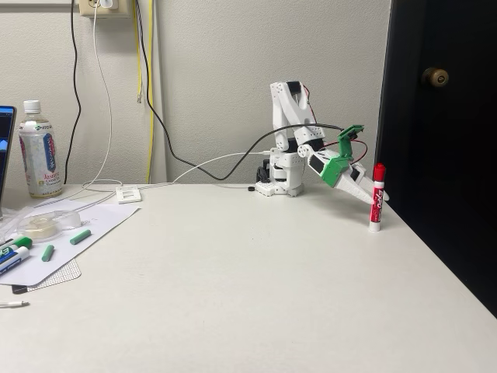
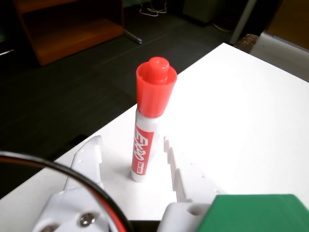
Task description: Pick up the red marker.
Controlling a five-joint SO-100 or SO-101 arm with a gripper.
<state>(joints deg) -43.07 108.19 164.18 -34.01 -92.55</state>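
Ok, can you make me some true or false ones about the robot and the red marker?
1. The red marker stands upright on the table. True.
2. The marker's cap points down. False: the red cap is on top.
3. The gripper has a finger on each side of the marker. True, in the wrist view.
4. The marker is lifted off the table. False: its base rests on the table.
5. The marker stands near the table's edge. True.
6. The bottle lies tipped over. False: it stands upright.
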